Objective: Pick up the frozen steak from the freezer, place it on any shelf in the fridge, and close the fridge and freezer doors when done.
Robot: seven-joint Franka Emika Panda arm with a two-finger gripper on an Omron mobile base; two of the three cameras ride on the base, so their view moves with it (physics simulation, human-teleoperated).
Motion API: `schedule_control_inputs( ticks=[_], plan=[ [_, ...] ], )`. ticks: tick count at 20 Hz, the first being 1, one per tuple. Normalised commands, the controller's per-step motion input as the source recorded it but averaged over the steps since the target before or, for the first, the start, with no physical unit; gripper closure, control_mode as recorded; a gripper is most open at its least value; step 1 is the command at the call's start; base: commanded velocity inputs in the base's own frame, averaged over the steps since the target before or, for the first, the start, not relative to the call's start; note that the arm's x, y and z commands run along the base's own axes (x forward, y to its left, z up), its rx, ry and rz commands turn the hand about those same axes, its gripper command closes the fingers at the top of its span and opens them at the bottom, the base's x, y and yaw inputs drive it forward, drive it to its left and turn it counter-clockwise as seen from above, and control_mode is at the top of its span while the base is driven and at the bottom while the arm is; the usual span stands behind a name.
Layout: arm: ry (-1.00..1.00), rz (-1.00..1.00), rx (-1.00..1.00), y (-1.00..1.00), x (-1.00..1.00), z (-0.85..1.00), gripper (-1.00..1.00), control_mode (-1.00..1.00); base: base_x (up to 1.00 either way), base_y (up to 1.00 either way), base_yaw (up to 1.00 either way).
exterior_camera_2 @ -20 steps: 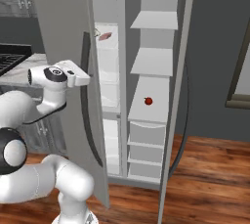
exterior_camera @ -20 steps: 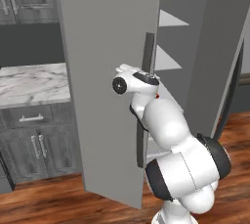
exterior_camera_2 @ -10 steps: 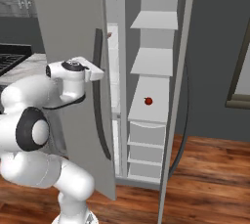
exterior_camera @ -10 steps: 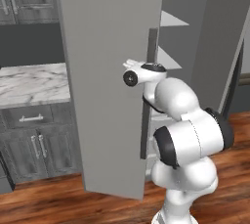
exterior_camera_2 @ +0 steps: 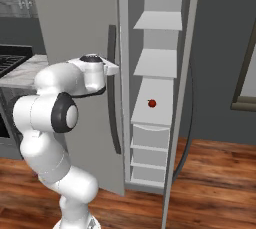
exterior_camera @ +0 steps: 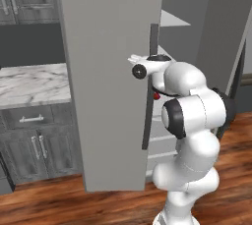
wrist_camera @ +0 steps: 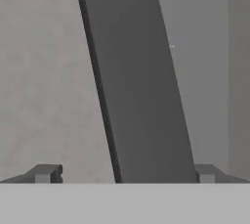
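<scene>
Fingers (wrist_camera: pixel 44 173) spread wide astride the freezer door handle (wrist_camera: pixel 139 96), the right one against it.

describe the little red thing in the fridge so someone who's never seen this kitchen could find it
Start at the tall grey refrigerator with its doors swung open, and look into the narrow column of white shelves on its right side. The small round red item sits on the lowest open shelf, just above the stack of white drawers. It is the one spot of colour among the white shelves.

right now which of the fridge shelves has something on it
The lowest open shelf, the one directly above the stacked drawers: a small red item sits on it. The two shelves higher up look bare.
</scene>
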Motion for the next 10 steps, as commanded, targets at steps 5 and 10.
schedule_control_inputs(
  ticks=[5, 10],
  plan=[
    [0.05, 0.01, 0.00, -0.17, 0.73, 0.00, -1.00, -1.00, 0.00, 0.00, 0.00],
    [0.06, 0.03, 0.00, -0.21, 0.64, 0.00, -1.00, -1.00, 0.00, 0.00, 0.00]
  ],
)
